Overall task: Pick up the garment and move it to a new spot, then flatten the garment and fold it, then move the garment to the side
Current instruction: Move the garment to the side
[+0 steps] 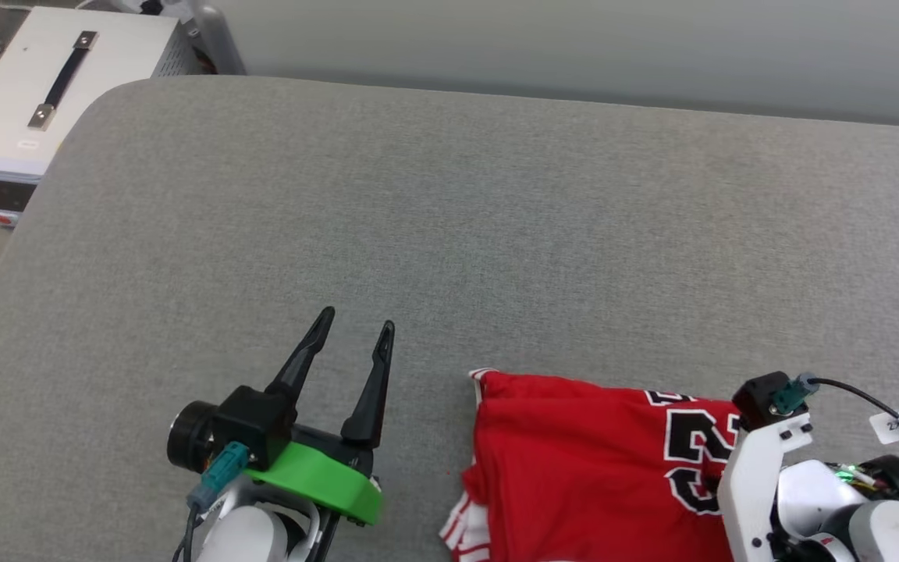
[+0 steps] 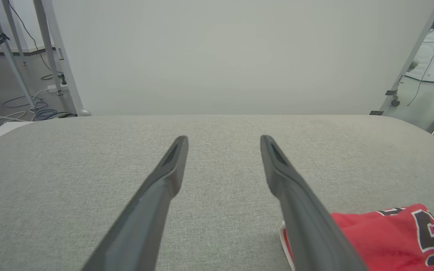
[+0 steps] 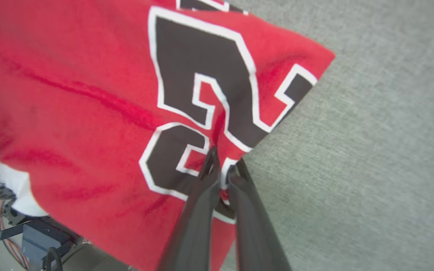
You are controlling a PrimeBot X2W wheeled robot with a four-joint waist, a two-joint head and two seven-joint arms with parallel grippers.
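Observation:
The garment point(image 1: 574, 460) is a folded red shirt with a black, white-outlined number print, lying at the near right edge of the grey padded table point(image 1: 449, 218). Striped trim point(image 1: 461, 531) shows at its lower left. In the right wrist view my right gripper point(image 3: 222, 169) is shut, its two dark fingers pinching a fold of the garment point(image 3: 89, 94) at the printed number. My right wrist point(image 1: 762, 468) stands over the shirt's right end. My left gripper point(image 1: 358, 320) hovers open to the left of the shirt, apart from it, nothing between its fingers point(image 2: 223, 139). The garment's corner point(image 2: 386, 233) lies beside the right finger.
A white box with a black handle point(image 1: 51, 78) stands off the table's far left corner. A pale wall runs behind the far edge. In the right wrist view the shirt's white sleeve point(image 3: 17, 188) hangs past the near edge above cables and a dark device point(image 3: 36, 237).

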